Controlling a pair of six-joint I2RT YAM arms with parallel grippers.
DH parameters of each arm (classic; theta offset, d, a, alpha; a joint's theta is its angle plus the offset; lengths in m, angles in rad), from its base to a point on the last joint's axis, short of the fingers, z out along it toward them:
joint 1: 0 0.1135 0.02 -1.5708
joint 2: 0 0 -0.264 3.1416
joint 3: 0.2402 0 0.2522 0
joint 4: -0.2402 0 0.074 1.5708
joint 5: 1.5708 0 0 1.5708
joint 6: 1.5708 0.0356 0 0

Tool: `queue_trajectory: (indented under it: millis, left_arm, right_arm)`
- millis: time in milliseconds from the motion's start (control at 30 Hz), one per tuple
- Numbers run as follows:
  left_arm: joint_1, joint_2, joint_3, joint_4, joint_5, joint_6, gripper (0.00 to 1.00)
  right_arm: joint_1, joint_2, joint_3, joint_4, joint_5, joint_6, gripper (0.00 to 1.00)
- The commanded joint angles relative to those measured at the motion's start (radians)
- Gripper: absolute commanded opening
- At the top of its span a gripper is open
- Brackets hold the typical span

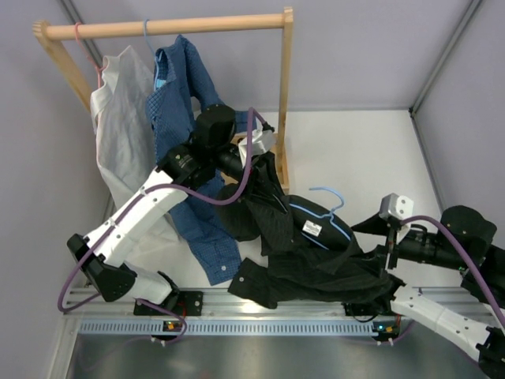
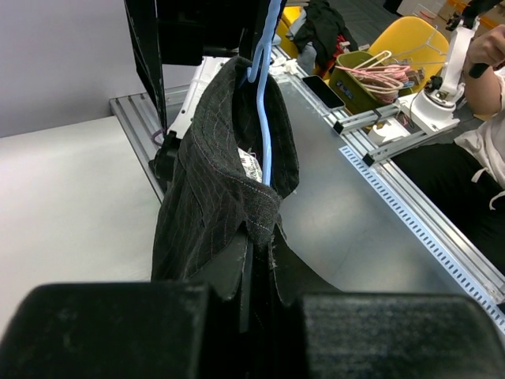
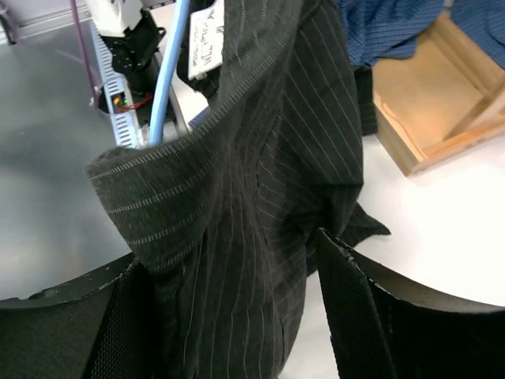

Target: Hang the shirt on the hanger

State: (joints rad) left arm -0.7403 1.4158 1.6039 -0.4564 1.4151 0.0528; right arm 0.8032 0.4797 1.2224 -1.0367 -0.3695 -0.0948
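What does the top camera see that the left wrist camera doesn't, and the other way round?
Only the top camera shows the wooden rack with a blue shirt and a pale grey shirt hanging on it. Only the left wrist camera shows a green bin of pink hangers and a yellow chair. Both show the black shirt with the light-blue hanger coming out at its collar.

A robotics lab. A left arm [image 1: 134, 212] and right arm [image 1: 435, 313] are bolted to a metal rail [image 1: 316, 326] at the edge of a white desk [image 1: 355, 150] carrying a wooden rack [image 1: 166, 28]. Nearby are a bin [image 2: 357, 85] of pink hangers [image 2: 380, 69], a yellow chair [image 2: 412, 35] and a person [image 2: 488, 134].
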Motion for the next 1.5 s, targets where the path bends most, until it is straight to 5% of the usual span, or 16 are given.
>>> queue_trajectory:
  millis: [0,67,233,467,567,633,933,1133,1367,1467]
  left_arm:
    - [0.002,-0.014,0.002,0.032,0.048,-0.001,0.00]
    - [0.002,-0.021,-0.004,0.032,0.041,-0.001,0.00]
    - [0.004,-0.046,-0.010,0.030,-0.044,-0.008,0.00]
    - [0.005,-0.067,0.045,0.025,-0.306,-0.086,0.02]
    - [0.005,-0.069,0.089,0.027,-0.468,-0.154,0.47]
    - [0.005,-0.086,0.112,0.027,-0.591,-0.210,0.98]
    - [0.004,-0.287,0.168,0.018,-1.298,-0.353,0.98]
    - [0.004,-0.547,-0.115,0.012,-1.485,-0.341,0.98]
    - [0.005,-0.833,-0.479,-0.010,-1.600,-0.269,0.98]
    - [0.004,-0.951,-0.590,-0.005,-1.640,-0.263,0.98]
  right_arm:
    - [0.013,0.043,0.011,0.124,-0.088,-0.023,0.68]
    - [0.013,0.059,0.014,0.164,-0.100,-0.017,0.64]
    - [0.013,0.082,0.011,0.185,-0.075,-0.014,0.00]
    - [0.011,0.020,0.011,0.185,0.000,-0.010,0.00]
    - [0.011,0.020,0.032,0.193,0.038,-0.006,0.00]
    - [0.011,0.028,0.046,0.208,0.066,0.009,0.00]
    - [0.013,0.245,0.279,0.283,0.320,0.064,0.00]
    - [0.013,0.468,0.605,0.433,0.497,0.136,0.00]
    - [0.011,0.704,0.963,0.494,0.460,0.193,0.00]
    - [0.011,0.731,0.956,0.533,0.442,0.217,0.00]
